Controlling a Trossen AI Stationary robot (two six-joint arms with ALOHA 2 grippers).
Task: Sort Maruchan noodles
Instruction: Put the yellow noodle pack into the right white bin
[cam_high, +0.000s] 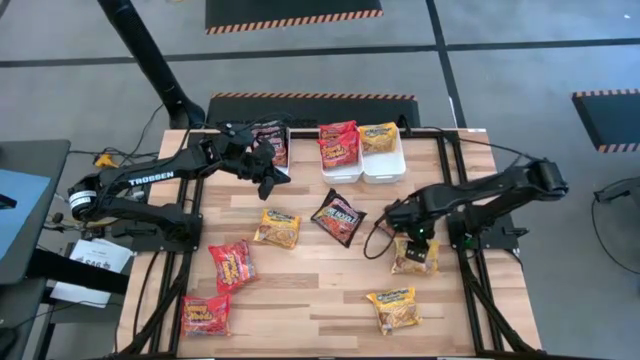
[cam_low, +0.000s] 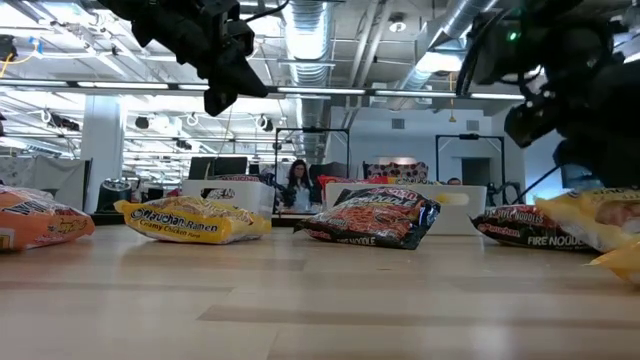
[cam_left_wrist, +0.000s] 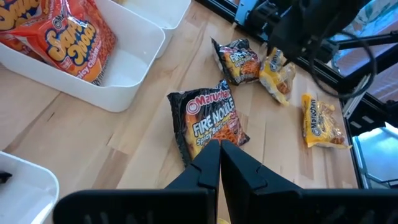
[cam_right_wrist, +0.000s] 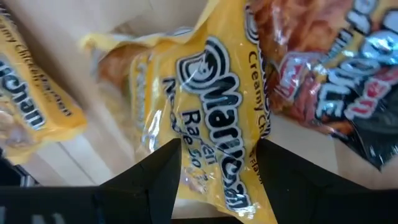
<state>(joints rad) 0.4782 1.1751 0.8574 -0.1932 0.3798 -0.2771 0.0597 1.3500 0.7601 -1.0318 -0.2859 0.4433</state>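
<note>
The left gripper (cam_high: 268, 180), fingers together and empty, hovers at 11 o'clock near the bins. The right gripper (cam_high: 413, 243), partly open, straddles a yellow packet (cam_high: 414, 256) at 4 o'clock; its slick wrap, overlapping a black packet (cam_right_wrist: 348, 87), may slip or drag it along.

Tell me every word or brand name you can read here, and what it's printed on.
"TROSSEN": left arm.
"Maruchan", "FIRE NOODLE": dark packet beyond the left gripper.
"Maruchan Ramen", "Creamy": yellow packet between the right gripper's open fingers.
"Creamy Chicken Ramen": yellow packet in the low view.
"FIRE NOODLE": dark packet to its right.
Red packets' print: too blurred to read.
</note>
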